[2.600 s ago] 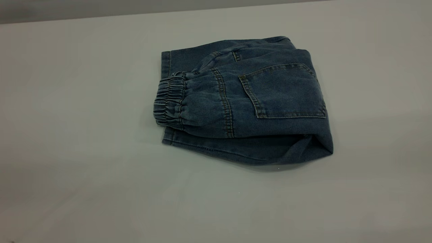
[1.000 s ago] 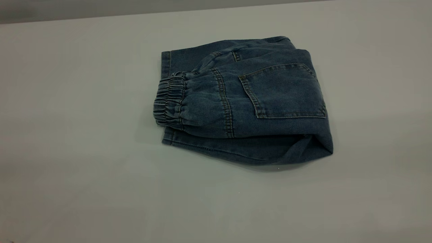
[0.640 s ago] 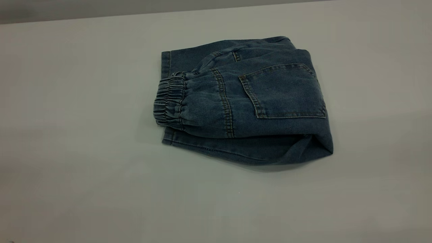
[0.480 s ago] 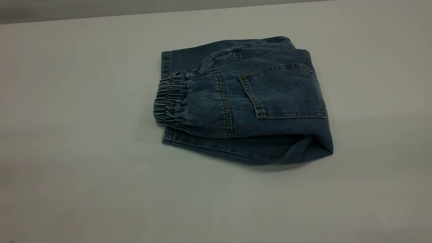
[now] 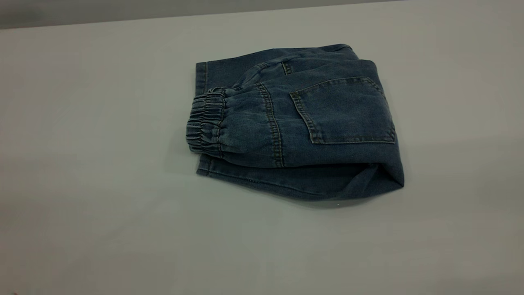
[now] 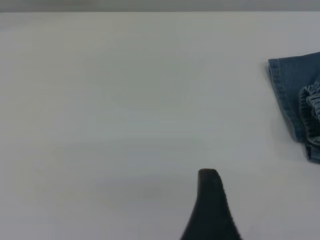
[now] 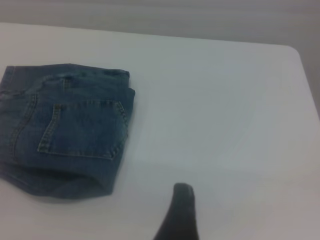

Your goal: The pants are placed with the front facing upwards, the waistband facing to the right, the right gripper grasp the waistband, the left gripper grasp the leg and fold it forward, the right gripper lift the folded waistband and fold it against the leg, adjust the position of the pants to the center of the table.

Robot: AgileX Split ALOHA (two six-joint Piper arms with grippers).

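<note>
Pants (image 5: pixel 299 123), folded, with both arms drawn back. The left gripper (image 6: pixel 210 200) shows as one dark finger low in the left wrist view, over bare table (image 5: pixel 102 123), well apart from the leg hem; we cannot tell how far it is open, and nothing is seen in it. The right gripper (image 7: pixel 179 212) likewise shows one dark finger in the right wrist view, over bare table and apart from the bundle; its opening cannot be told either, and it carries nothing that we see. Neither gripper appears in the exterior view. Outward from them, we find the pants lying as a compact bundle near the middle of the table, a little toward the right. The waistband (image 5: pixel 204 125) lies on top at the left end, over the leg hems, and the back pocket (image 5: pixel 344 110) faces up. We judge both folds done and the task at its last step, the centring. If any move remains, it calls for a light nudge that slides the whole bundle leftward without lifting the top layer.
</note>
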